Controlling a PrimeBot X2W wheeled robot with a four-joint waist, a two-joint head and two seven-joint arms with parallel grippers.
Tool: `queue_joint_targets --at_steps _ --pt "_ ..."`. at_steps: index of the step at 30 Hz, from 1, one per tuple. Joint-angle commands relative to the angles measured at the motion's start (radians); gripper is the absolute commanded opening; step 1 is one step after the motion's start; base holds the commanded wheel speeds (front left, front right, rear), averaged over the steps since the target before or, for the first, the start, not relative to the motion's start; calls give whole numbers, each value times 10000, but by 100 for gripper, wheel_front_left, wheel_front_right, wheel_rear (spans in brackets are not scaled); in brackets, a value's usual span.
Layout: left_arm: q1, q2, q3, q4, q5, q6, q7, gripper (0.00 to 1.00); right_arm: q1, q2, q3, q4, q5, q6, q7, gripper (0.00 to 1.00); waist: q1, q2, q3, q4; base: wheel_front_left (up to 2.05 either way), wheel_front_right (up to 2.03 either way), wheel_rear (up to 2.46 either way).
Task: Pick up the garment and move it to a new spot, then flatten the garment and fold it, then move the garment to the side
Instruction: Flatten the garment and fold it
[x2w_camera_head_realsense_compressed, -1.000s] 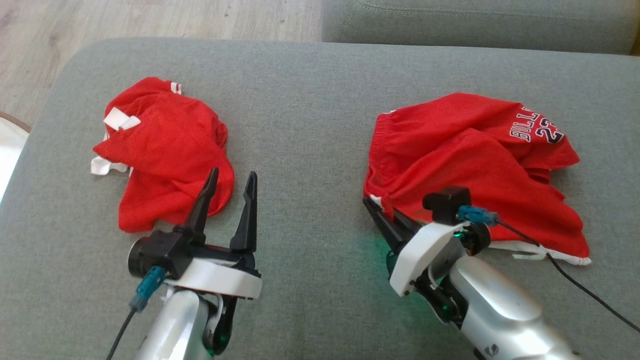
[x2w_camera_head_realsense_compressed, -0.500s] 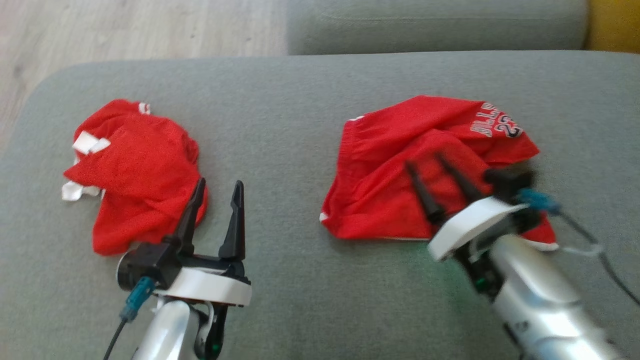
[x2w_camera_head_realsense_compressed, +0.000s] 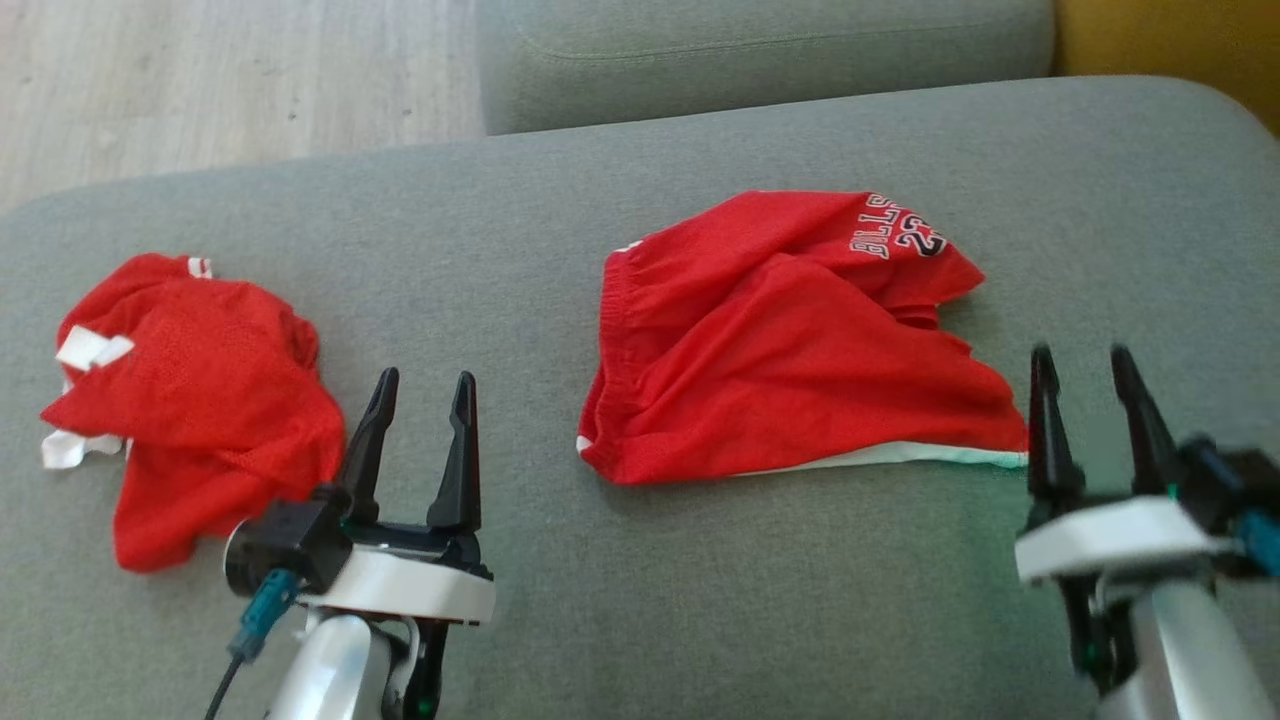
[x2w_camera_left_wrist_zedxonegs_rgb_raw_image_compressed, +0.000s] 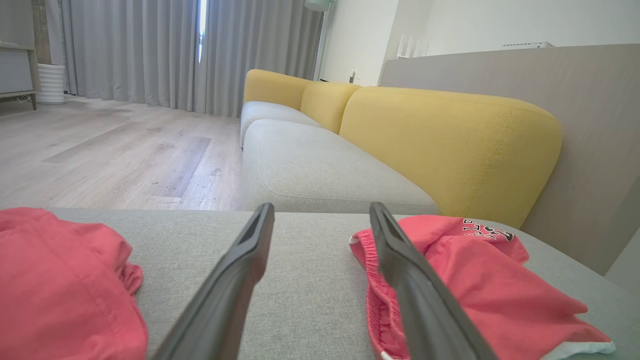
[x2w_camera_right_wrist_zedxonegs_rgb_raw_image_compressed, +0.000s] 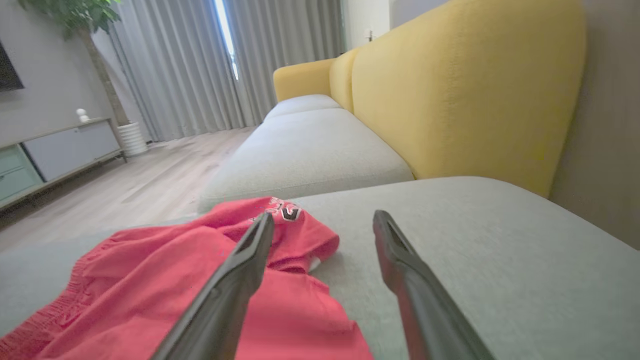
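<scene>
A red garment with white lettering and a white hem lies crumpled on the grey sofa cushion, right of centre. My right gripper stands open just off its right edge, holding nothing; in the right wrist view the right gripper has the garment under its left finger. My left gripper is open and empty between this garment and a second red garment bunched at the left. The left wrist view has the left gripper above bare cushion, with the lettered garment to its right.
A yellow sofa backrest rises along the right side. Another grey seat cushion lies beyond the far edge. Wooden floor lies past the cushion's far left edge. Bare cushion stretches between the two garments and along the near edge.
My right gripper let go of the lettered garment's near left corner, opened, and swung across to its right side. The head camera turned right. The left gripper stayed open.
</scene>
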Motion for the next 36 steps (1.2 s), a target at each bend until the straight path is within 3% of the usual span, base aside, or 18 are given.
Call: queue_joint_targets --at_steps 1,13,20,36 --pt "-248 35 350 -363 82 -20 -95 100 -17 47 76 -459 -173 -7 -106 100 0 0 3 -49 0 0 0" --pt "-205 35 278 -316 144 -126 -95 100 765 303 -58 -1085 -190 -7 -108 100 0 0 84 -226 0 0 0" --pt "-268 35 180 -285 179 -156 -95 100 759 304 -131 -555 -252 -7 -107 100 0 0 128 -133 0 0 0" --pt "-484 35 -128 -180 205 -193 -95 100 -864 305 -923 3106 34 -7 629 100 0 0 569 357 0 0 0"
